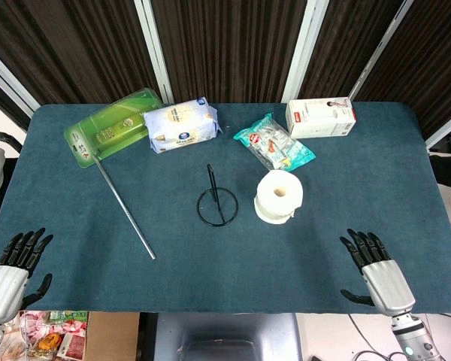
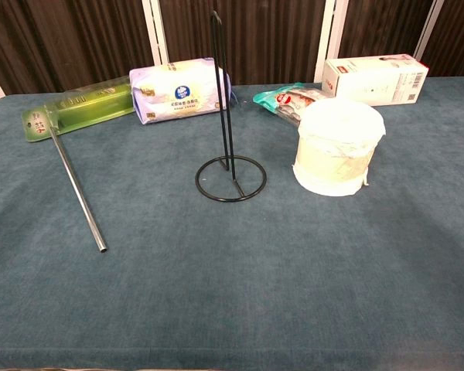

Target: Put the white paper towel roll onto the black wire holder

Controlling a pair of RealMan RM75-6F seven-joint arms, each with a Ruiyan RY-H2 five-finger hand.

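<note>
Both hands, the left hand (image 1: 15, 263) and the right hand (image 1: 376, 267), were seen spread and empty at the near edge, so the black wire holder (image 1: 216, 201) risked being toppled by a careless reach toward the upright, loosely wound white paper towel roll (image 1: 279, 195) just right of it.

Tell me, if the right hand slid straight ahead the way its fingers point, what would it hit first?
Probably nothing nearby: the right hand points up-left over bare table; the paper towel roll lies further left, though depth is unclear.

The paper towel roll (image 1: 279, 196) stands on the table (image 1: 361, 180), just right of the wire holder (image 1: 216, 201), with packs behind.
</note>
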